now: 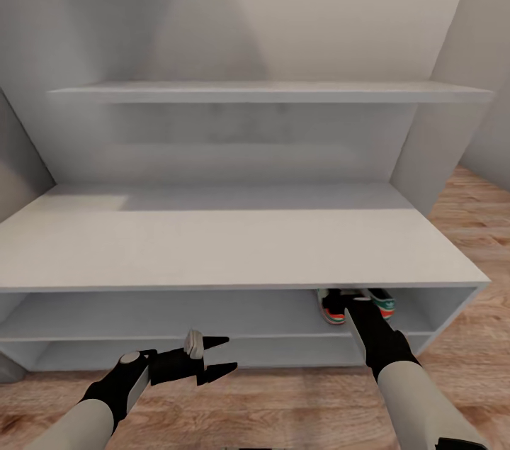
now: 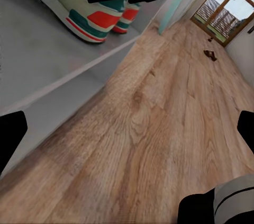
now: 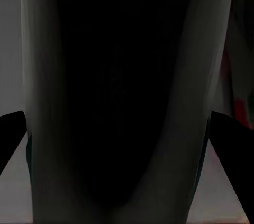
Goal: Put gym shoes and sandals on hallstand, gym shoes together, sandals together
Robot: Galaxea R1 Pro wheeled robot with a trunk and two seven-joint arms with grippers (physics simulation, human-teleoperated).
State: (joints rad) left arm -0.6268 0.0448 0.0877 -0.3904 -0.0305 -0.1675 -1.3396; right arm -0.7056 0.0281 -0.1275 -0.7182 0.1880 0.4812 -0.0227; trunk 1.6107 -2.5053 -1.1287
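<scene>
The pale hallstand (image 1: 234, 244) was seen filling the wall, wood-plank corridor floor (image 1: 467, 223) lying around it. Both gym shoes (image 1: 333, 305) were set side by side on its upper open tier, right of centre, partly screened by the right gripper (image 1: 352, 308), whose jaw state could not be told. The left gripper (image 1: 219, 354) was held spread apart and empty before the rack. Two sandals (image 2: 210, 54) were seen far down the corridor.
</scene>
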